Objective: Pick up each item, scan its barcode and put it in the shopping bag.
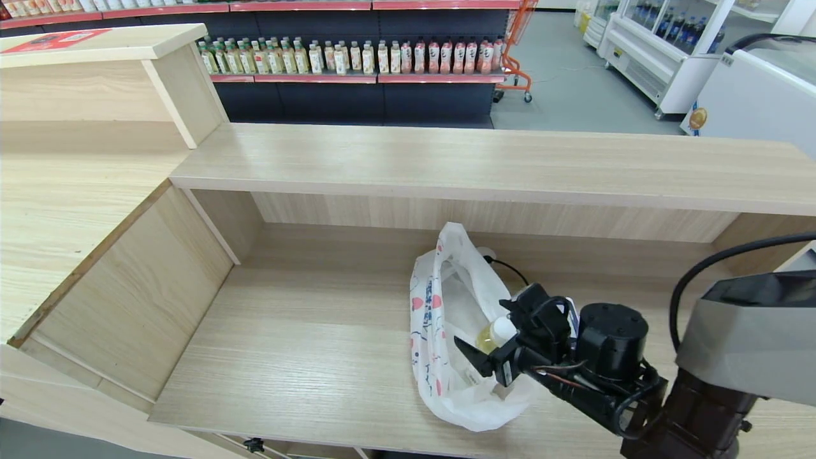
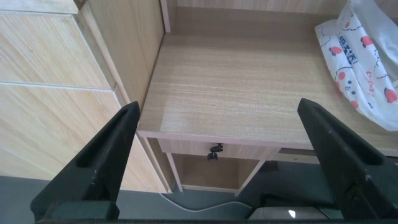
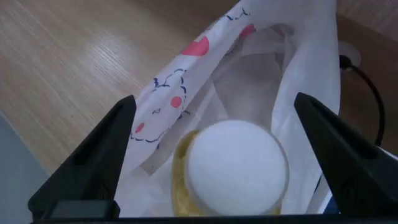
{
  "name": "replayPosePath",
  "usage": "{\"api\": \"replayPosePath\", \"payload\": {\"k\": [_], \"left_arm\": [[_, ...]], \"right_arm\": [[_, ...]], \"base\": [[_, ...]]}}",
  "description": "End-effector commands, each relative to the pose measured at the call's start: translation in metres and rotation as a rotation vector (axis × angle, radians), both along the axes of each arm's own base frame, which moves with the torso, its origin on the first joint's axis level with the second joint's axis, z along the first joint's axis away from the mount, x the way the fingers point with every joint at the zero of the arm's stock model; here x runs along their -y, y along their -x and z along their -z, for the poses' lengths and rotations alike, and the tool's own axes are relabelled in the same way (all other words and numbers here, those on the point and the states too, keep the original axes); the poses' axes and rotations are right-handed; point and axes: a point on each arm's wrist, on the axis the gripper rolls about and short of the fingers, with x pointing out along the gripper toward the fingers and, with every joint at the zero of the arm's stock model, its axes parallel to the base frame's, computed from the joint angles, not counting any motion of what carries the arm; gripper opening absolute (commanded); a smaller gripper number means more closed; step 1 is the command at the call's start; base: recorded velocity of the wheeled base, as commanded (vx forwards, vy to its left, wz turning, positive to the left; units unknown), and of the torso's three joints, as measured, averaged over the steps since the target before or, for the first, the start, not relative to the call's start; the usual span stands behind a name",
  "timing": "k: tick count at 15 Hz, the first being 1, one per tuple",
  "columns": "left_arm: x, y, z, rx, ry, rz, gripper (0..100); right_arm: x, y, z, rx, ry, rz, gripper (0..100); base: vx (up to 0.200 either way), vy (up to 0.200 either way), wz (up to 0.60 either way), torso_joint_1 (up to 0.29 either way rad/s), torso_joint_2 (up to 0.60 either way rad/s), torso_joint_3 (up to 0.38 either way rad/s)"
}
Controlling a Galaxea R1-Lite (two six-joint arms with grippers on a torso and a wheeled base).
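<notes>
A white shopping bag (image 1: 431, 299) with red and blue prints lies open on the lower wooden counter (image 1: 306, 344). Inside its mouth stands a bottle (image 1: 497, 331) with a white cap and yellowish contents. My right gripper (image 1: 500, 333) hangs over the bag's opening, its fingers open wide on either side of the bottle (image 3: 236, 165) without touching it. The right wrist view looks down into the bag (image 3: 186, 81) between the spread fingers of that gripper (image 3: 214, 106). My left gripper (image 2: 219, 106) is open with nothing in it, held off the counter's front edge, with the bag (image 2: 360, 56) farther off.
A black cable (image 1: 510, 268) runs along the counter behind the bag. A raised wooden ledge (image 1: 484, 159) crosses the back and a side wall (image 1: 127, 299) closes the left. Store shelves with bottles (image 1: 350, 57) and freezers (image 1: 669, 51) stand beyond.
</notes>
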Motion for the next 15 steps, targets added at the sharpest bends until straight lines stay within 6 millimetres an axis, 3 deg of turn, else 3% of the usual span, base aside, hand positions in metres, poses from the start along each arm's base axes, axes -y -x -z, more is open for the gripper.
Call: {"api": "replayPosePath", "payload": {"k": [1,3,5,10,15], "left_arm": [[0.0,0.0,0.0,0.001,0.0,-0.001,100],[0.0,0.0,0.0,0.001,0.0,0.001,100],[0.0,0.0,0.0,0.001,0.0,-0.001,100],[0.0,0.0,0.0,-0.001,0.0,0.001,100],[0.0,0.0,0.0,0.001,0.0,-0.001,100]], "right_arm": [[0.025,0.044,-0.07,0.098,-0.092,-0.045,100],[0.044,0.058,-0.089,0.103,-0.106,0.002,100],[0.078,0.068,-0.102,0.094,-0.099,0.12,100],[0.169,0.1,-0.089,-0.144,0.017,0.559,100],[0.177,0.108,-0.086,-0.181,0.021,0.611,100]], "base": [[0.0,0.0,0.0,0.0,0.0,0.0],[0.0,0.0,0.0,0.0,0.0,0.0],[0.0,0.0,0.0,0.0,0.0,0.0],[0.0,0.0,0.0,0.0,0.0,0.0],[0.0,0.0,0.0,0.0,0.0,0.0]]}}
